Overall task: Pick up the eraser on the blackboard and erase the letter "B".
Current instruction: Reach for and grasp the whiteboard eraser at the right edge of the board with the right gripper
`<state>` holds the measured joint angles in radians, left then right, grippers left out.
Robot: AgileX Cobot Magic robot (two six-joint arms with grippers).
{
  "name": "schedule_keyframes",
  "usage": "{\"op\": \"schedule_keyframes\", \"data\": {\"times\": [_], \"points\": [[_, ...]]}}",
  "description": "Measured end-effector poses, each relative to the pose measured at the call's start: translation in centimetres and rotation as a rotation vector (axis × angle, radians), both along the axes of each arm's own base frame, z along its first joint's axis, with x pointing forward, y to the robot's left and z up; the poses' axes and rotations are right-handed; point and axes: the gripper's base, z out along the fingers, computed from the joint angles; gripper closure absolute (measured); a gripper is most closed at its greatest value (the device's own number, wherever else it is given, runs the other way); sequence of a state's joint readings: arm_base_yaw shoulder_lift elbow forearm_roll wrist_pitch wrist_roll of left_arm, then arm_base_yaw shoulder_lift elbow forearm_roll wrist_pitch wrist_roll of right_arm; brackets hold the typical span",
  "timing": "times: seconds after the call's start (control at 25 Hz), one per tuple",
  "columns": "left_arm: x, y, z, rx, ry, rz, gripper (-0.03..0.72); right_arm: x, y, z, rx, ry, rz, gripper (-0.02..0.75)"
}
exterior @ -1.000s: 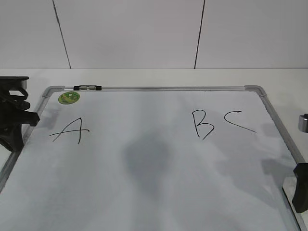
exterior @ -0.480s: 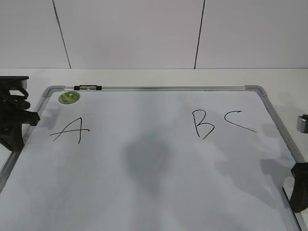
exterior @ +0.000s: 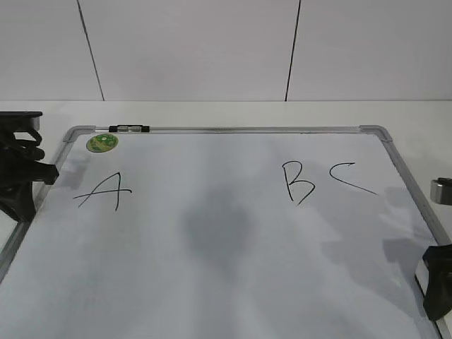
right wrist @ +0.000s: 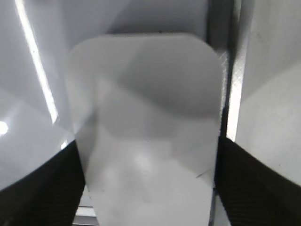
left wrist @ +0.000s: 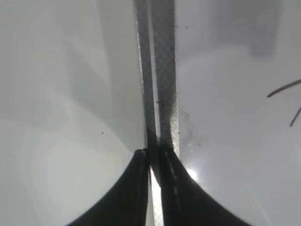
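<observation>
- Progress looks early to me: the letter "B" stands whole on the blackboard, with no smear across its strokes, so none of the wiping has been done.
- What I judge remains: closing on the eraser, lifting it, carrying it forward and leftward from my right gripper, and rubbing the "B" away without touching the "C" just beside it.
- My right gripper sits low at the board's right edge, and on its wrist view the eraser fills the space between the two dark fingers, directly ahead of the palm.
- The fingers stand apart on either side of the block; whether the pads already press its flanks I cannot tell, since the contact line is blurred.
- The eraser looks like a pale, rounded-cornered plastic block with a smooth top; it is too close and soft in focus for me to read any marking.
- It lies beside the board's metal frame, which runs just to the right of the block as that wrist sees it.
- On the exterior view I cannot pick the eraser out.
- My left gripper hangs over the board's left frame rail, fingers drawn together with nothing between them, well away from the "B".
- The "A" lies nearest that idle hand and is untouched.
</observation>
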<state>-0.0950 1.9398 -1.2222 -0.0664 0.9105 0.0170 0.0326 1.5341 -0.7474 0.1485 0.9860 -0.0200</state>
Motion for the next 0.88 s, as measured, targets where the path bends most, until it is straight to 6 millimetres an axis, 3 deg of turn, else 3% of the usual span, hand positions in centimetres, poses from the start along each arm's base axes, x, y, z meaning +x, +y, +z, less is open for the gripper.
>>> {"op": "schedule_keyframes", "data": {"times": [0.28, 0.6, 0.88], "points": [[0.02, 0.00, 0.00, 0.000, -0.002, 0.000, 0.648, 0.03, 0.01, -0.22, 0.000, 0.012, 0.000, 0.097], [0.03, -0.01, 0.00, -0.001, -0.003, 0.001, 0.648, 0.07, 0.03, -0.19, 0.002, 0.010, -0.001, 0.193], [0.04, -0.01, 0.00, -0.002, -0.005, 0.001, 0.648, 0.11, 0.03, -0.14, 0.002, 0.010, -0.001, 0.198]]}}
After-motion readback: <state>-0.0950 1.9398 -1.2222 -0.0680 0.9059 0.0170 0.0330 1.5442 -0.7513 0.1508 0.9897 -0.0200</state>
